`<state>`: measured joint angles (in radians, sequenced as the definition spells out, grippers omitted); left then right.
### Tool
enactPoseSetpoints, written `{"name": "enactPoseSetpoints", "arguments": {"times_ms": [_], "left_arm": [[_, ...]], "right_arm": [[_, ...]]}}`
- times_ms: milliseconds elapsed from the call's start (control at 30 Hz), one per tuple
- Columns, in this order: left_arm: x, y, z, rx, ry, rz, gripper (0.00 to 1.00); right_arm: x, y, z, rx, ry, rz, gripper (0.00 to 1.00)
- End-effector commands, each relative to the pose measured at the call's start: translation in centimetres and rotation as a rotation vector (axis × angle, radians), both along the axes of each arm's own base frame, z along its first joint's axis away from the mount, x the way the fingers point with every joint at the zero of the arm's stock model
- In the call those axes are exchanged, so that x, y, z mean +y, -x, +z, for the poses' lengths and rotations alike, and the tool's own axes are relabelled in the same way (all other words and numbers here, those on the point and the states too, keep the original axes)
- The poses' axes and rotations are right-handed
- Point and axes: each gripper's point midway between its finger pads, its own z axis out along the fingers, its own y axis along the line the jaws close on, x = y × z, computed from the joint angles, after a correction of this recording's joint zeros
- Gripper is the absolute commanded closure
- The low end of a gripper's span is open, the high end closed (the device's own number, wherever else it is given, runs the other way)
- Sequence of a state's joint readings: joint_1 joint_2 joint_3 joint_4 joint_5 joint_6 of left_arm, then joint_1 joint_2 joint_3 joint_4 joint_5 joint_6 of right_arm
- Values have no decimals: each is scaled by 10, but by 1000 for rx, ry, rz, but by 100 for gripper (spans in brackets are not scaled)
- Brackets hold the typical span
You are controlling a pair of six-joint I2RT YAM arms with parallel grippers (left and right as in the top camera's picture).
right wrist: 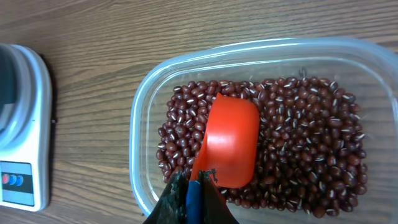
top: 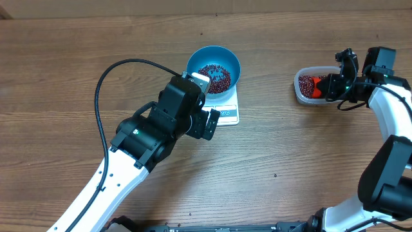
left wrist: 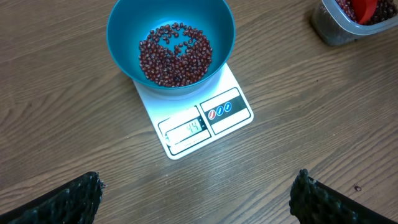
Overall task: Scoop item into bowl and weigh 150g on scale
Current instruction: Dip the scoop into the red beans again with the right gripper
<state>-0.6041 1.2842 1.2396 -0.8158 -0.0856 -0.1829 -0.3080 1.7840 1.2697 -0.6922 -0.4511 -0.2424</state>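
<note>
Closest in, the right hand [right wrist: 189,199] is pressed together on the handle of the orange-red scoop [right wrist: 229,140]. The scoop's cup rests on the beans [right wrist: 305,137] in the clear container [right wrist: 140,124] at the right of the tabletop [left wrist: 62,124]. The beans are small, hard and loose, likely to roll and spill, so they are best carried in the scoop, kept level. More lie in the blue bowl [left wrist: 124,37] on the scale [left wrist: 235,87]. The left hand [left wrist: 196,198] hovers nearer, spread wide, holding nothing.

Scale [right wrist: 37,124] and clear container [left wrist: 326,25], each cropped by a wrist view's edge
</note>
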Motion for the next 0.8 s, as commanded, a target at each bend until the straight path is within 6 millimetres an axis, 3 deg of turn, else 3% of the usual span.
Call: {"name": "enactPoseSetpoints", "arguments": {"times_ms": [0,367,600,767], "left_arm": [[-2,-1,-1,3,3,-6,0],[-2,-1,-1,3,3,-6,1],[-2,-1,-1,3,3,-6,0],[-2,-1,-1,3,3,-6,0]], "right_arm": [[12,3,-2,4,-105,28,96],[11,5,1,3,-158,19,96],[12,5,-6,17,-189,20,96],[1,7,-7,12,-242,-9,96]]}}
